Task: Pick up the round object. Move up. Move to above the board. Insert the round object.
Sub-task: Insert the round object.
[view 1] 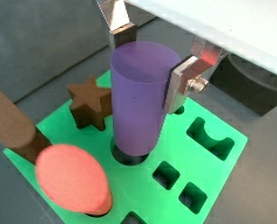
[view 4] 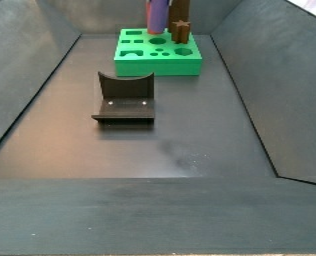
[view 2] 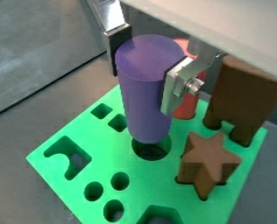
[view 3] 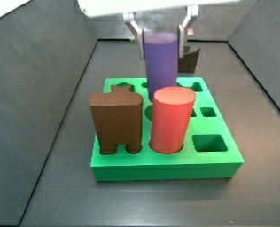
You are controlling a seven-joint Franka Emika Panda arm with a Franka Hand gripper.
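The round object, a slim purple cylinder peg (view 1: 141,101), stands upright between my gripper's (view 1: 151,61) silver fingers, which press on its upper sides. Its lower end hovers just above a round hole of the green board (view 1: 223,144). Both wrist views show this; in a wrist view the gripper (view 2: 149,63) holds the peg (view 2: 147,87) over the board (view 2: 65,153). In a side view the gripper (view 3: 160,22) holds the peg (view 3: 161,58) upright at the board's (view 3: 167,166) far middle. In a side view the peg (view 4: 157,15) and board (view 4: 158,62) stand at the far end.
On the board stand a thick red cylinder (view 3: 172,120), a dark brown notched block (view 3: 115,124) and a brown star piece (view 2: 208,157), all close to the peg. The dark fixture (view 4: 123,100) stands on the floor in front of the board. Grey walls enclose the bin.
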